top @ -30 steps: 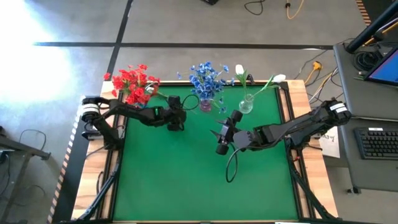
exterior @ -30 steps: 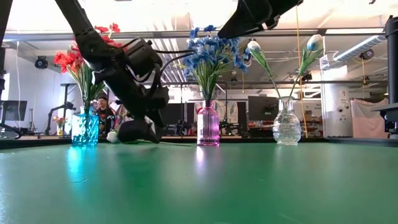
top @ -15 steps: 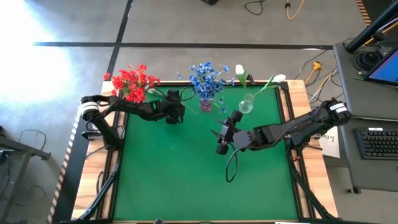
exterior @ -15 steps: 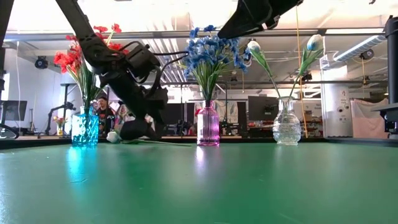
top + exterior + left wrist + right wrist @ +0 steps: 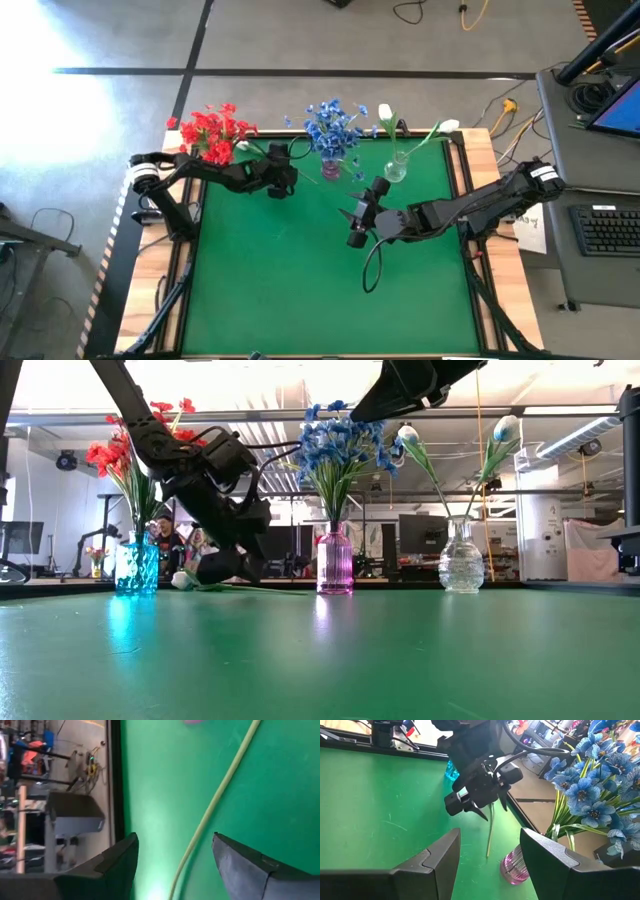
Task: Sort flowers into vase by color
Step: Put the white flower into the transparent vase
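Observation:
A white-budded flower lies flat on the green table near its far edge, bud [image 5: 180, 580] toward the left and thin stem [image 5: 272, 589] toward the right. My left gripper [image 5: 175, 840] is lowered over it, open, one finger on each side of the stem [image 5: 220, 790] without touching it. It shows between the teal vase of red flowers [image 5: 135, 565] and the pink vase of blue flowers [image 5: 335, 560]. A clear vase [image 5: 461, 560] holds two white buds. My right gripper [image 5: 490, 865] hangs open above the table's middle [image 5: 355, 228], holding nothing.
The three vases stand in a row along the far edge [image 5: 330, 165]. My left arm [image 5: 210, 172] stretches along that edge from the left. The green mat [image 5: 300, 280] toward the near side is bare. Cables and a desk with a keyboard [image 5: 605, 230] lie off to the right.
My left gripper has moved toward the table's far edge, closer to the lying flower between the red and blue bouquets, and begun to close. The flower and the vases have stayed in place.

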{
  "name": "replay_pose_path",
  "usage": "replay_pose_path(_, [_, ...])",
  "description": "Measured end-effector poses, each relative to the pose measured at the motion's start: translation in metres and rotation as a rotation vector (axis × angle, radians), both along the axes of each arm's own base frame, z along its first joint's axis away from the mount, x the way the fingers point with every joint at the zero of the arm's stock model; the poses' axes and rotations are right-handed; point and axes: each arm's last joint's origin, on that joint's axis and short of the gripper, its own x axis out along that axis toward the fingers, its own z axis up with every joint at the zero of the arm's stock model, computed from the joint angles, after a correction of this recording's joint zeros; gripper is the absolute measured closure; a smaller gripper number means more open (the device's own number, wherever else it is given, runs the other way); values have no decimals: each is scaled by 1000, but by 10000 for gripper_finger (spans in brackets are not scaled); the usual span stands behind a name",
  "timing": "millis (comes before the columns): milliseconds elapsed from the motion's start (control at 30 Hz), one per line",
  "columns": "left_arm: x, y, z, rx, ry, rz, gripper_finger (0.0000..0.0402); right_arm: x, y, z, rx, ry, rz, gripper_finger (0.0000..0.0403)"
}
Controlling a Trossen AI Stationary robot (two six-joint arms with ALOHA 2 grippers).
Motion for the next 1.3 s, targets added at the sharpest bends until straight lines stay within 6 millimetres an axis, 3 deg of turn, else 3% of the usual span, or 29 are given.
replay_pose_path(367, [8, 5, -30, -20, 61, 55, 230, 0, 0, 0, -1, 0, -1, 204])
replay_pose_path(867, [6, 3, -15, -15, 13, 73, 391, 0, -1, 0, -17, 3, -14, 204])
replay_pose_path(1300, [9, 11, -26, -29, -67, 158, 401, 0, -1, 1, -8, -3, -17, 204])
